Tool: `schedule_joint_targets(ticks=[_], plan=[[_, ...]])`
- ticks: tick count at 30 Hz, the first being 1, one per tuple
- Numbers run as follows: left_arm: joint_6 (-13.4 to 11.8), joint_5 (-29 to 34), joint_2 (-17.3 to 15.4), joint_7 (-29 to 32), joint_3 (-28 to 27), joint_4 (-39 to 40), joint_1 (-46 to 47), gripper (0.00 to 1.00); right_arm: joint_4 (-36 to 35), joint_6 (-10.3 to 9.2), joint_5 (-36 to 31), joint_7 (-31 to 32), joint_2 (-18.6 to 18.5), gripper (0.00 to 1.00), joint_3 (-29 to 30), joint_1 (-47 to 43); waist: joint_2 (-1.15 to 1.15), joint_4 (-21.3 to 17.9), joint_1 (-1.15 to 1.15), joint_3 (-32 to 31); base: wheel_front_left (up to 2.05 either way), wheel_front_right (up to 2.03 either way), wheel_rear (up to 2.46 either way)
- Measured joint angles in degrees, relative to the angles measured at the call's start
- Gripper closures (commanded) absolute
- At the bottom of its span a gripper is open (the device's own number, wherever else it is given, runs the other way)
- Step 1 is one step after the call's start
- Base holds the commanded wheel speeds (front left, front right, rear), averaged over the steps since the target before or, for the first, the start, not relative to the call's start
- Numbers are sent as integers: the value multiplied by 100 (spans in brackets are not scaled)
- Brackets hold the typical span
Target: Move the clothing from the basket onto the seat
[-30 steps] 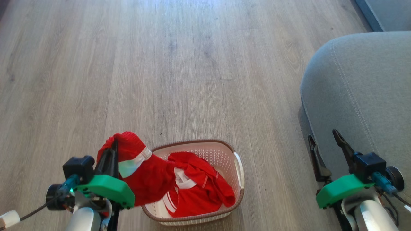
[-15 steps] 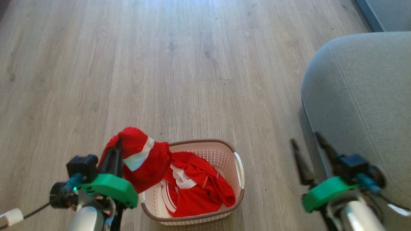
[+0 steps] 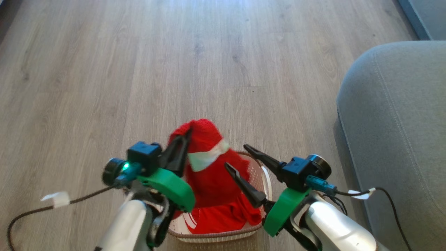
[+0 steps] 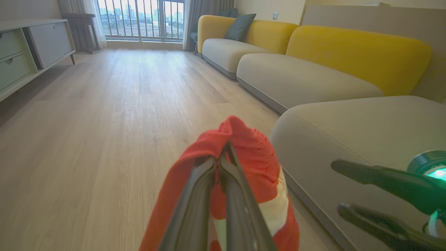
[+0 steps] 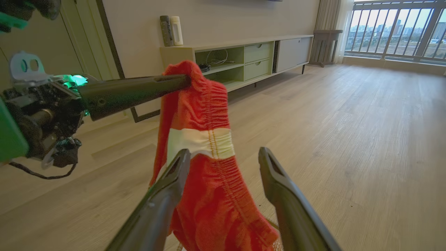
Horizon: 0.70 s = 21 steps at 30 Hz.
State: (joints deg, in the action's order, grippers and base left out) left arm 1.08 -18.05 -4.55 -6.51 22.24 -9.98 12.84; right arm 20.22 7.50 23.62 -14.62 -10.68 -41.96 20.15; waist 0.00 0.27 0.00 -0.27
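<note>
My left gripper (image 3: 187,135) is shut on a bunch of the red clothing (image 3: 209,167), which hangs from it over the basket (image 3: 216,238). The white waistband stripe (image 5: 198,143) shows across the hanging fabric. More red clothing (image 3: 216,221) lies in the basket. My right gripper (image 3: 236,156) stands open just right of the hanging piece, its fingers (image 5: 174,174) to either side of the fabric's lower part; I cannot tell whether they touch it. The grey seat (image 3: 400,122) is at the right. In the left wrist view the shut fingers (image 4: 209,195) pinch the red cloth (image 4: 254,150).
Wooden floor (image 3: 174,69) stretches ahead and to the left. A black cable (image 3: 41,209) trails from the left arm. A low cabinet (image 5: 251,55) lines one wall. Further sofa sections with yellow backs (image 4: 348,52) run beyond the seat.
My left gripper has carried the red piece up and to the right, above the basket. My right gripper has swung left from beside the seat to the hanging fabric. The camera shifted slightly.
</note>
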Motion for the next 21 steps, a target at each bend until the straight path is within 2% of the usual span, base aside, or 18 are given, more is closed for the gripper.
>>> schedule_joint_targets(ticks=[12,13,14,21], plan=[[236,-226,99,399,1092,542,54,100,182,0,230,0,-63,0,-129,299,0,109,0,-33,0,0,0],[236,-275,103,406,1152,575,53,100,216,0,288,0,-63,56,-153,299,0,109,0,-43,0,0,0],[234,-281,103,446,1198,608,53,100,236,0,369,0,-69,100,-204,298,0,110,0,-52,0,0,0],[168,-372,103,493,1293,676,51,100,246,0,692,0,-124,100,-358,298,0,67,0,-71,0,0,0]])
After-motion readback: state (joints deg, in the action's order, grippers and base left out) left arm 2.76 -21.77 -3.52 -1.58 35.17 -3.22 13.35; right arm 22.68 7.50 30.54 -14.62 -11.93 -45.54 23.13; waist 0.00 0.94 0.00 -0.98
